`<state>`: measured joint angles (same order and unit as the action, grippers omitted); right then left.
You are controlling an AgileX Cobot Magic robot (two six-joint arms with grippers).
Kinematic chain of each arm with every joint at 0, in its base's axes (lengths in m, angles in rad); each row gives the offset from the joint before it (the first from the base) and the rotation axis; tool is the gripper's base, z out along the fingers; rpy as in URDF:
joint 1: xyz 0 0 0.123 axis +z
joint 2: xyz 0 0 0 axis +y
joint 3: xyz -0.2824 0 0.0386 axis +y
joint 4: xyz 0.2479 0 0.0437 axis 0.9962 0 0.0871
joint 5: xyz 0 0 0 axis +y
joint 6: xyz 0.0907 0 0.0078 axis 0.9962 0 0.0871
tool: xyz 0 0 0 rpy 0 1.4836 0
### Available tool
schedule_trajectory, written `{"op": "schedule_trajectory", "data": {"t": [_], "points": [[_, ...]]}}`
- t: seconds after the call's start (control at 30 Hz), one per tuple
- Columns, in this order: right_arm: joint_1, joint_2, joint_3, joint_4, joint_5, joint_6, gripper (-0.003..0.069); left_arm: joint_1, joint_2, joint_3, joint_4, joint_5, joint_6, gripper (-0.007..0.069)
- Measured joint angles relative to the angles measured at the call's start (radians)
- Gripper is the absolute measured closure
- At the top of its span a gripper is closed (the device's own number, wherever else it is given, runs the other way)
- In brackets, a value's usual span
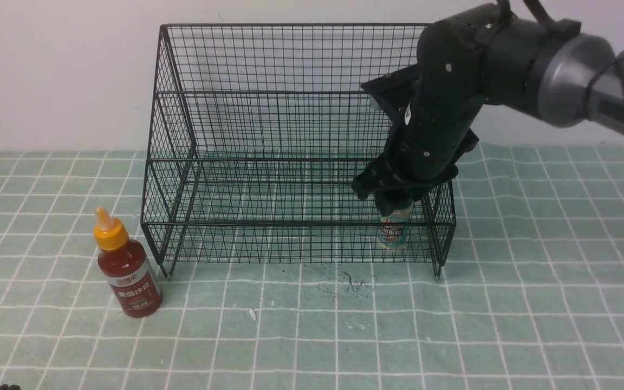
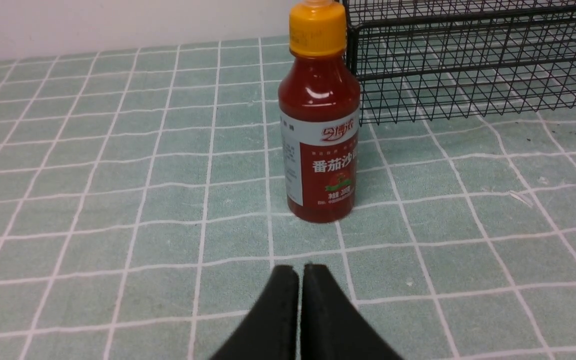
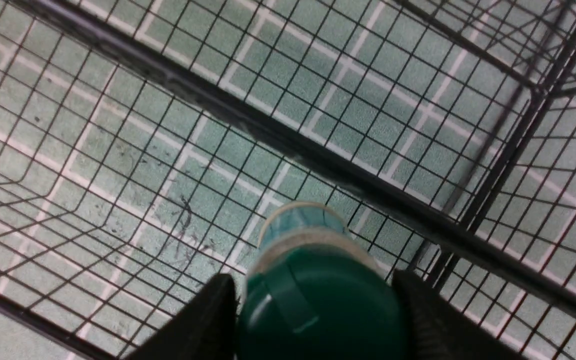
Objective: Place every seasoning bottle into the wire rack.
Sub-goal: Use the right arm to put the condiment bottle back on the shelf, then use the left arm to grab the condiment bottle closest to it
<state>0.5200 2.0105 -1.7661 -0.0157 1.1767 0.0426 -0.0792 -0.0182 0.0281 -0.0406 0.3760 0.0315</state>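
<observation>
The small clear shaker jar (image 1: pixel 393 232) with its dark green cap (image 3: pixel 318 305) stands upright in the front lower tier of the black wire rack (image 1: pixel 290 124), near its right end. My right gripper (image 1: pixel 393 201) reaches down into the rack over it. Its fingers (image 3: pixel 213 315) stand on either side of the cap, open, with a thin gap showing on one side. The red sauce bottle (image 1: pixel 128 271) with a yellow nozzle cap stands on the mat outside the rack's left front corner. My left gripper (image 2: pixel 300 270) is shut and empty, well above the mat, a short way before the red bottle (image 2: pixel 320 150).
A green mat with a white grid (image 1: pixel 453 336) covers the table. Dark scribbles (image 1: pixel 352 281) mark it before the rack. The rack's right side wall (image 3: pixel 533 165) and a thick cross bar (image 3: pixel 318 155) run close to my right gripper. A white wall stands behind.
</observation>
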Motion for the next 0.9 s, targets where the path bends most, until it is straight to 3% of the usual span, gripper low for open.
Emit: {"op": "schedule_trajectory", "data": {"t": [0.13,0.27,0.5,0.63,0.73,0.9], "points": [[0.0,-0.029,-0.008,-0.03,0.04,0.0,0.0129,0.0,0.0,0.0,0.0,0.0,0.0,0.0631],[0.0,-0.093,-0.035,-0.056,0.06,-0.001,0.0139,0.0,0.0,0.0,0.0,0.0,0.0,0.0631],[0.0,-0.471,-0.037,-0.099,0.069,0.1,0.0473,0.0,0.0,0.0,0.0,0.0,0.0,0.0631],[0.0,-0.723,0.071,-0.147,0.07,0.178,0.0622,0.0,0.0,0.0,0.0,0.0,0.0,0.0631],[0.0,-0.866,0.202,-0.163,0.039,0.211,0.0657,0.0,0.0,0.0,0.0,0.0,0.0,0.0631],[0.0,-1.248,0.623,-0.164,-0.244,0.249,0.0671,0.0,0.0,0.0,0.0,0.0,0.0,0.0631]]}}
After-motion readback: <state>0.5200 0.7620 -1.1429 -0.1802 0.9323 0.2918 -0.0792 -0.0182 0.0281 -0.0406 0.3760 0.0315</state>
